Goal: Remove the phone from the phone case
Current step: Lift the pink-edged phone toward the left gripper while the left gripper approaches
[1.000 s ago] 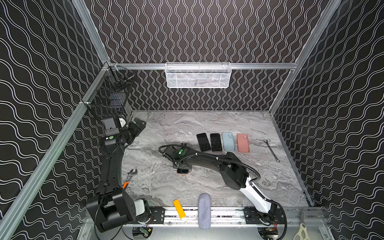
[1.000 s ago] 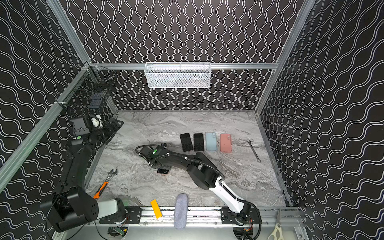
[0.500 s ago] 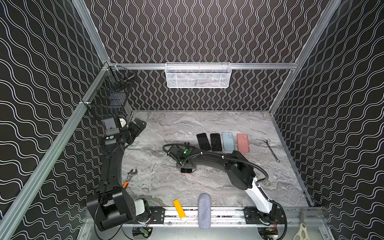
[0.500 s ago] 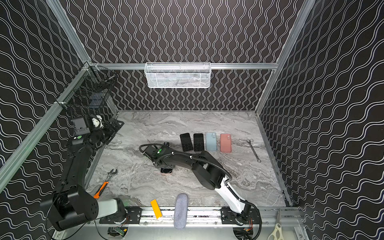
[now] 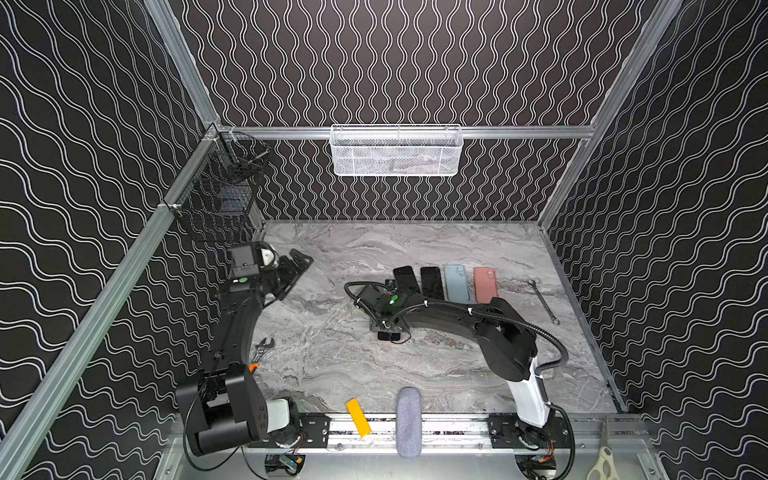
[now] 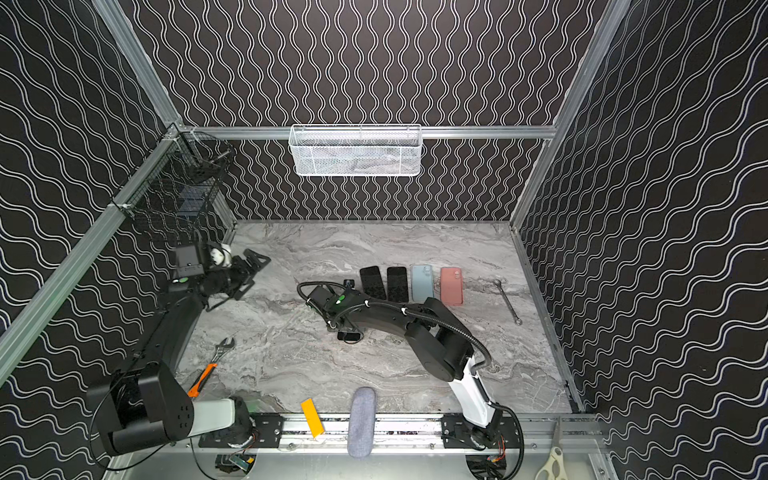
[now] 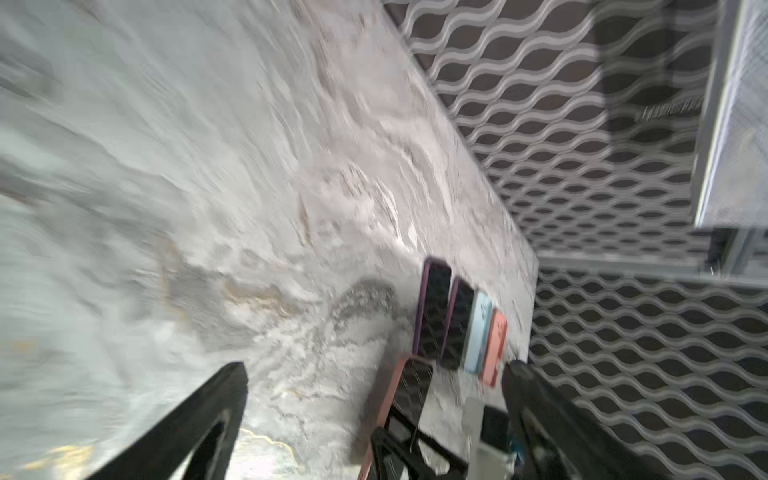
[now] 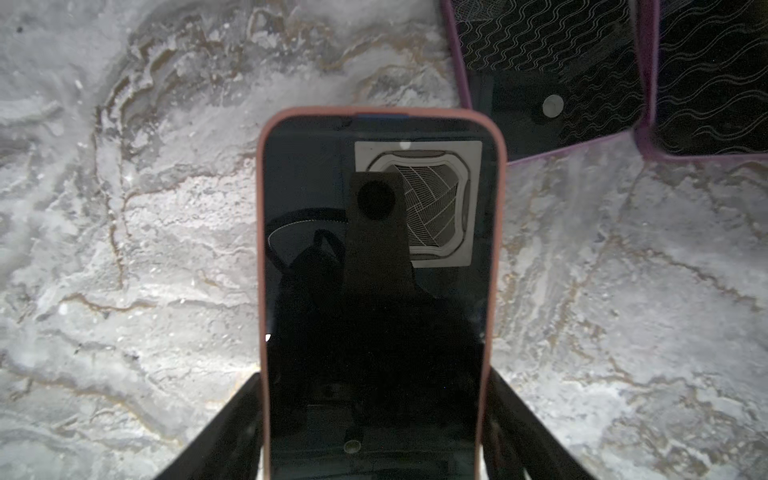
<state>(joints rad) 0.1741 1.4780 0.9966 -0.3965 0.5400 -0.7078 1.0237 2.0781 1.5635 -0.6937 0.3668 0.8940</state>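
Tabletop (image 5: 332, 374) of grey marble lies beneath both claws. Left gripper (image 5: 298, 272): jaws wide apart, nothing between them, well apart from the right gripper (image 8: 376, 382). Right gripper: clamped across the long edges of the pink phone case (image 8: 259, 249), which juts forward past its fingertips. The phone (image 8: 374, 311) is seated in the case, screen facing the wrist. Two purple-rimmed phones (image 8: 540, 83) lie just beyond the case's tip.
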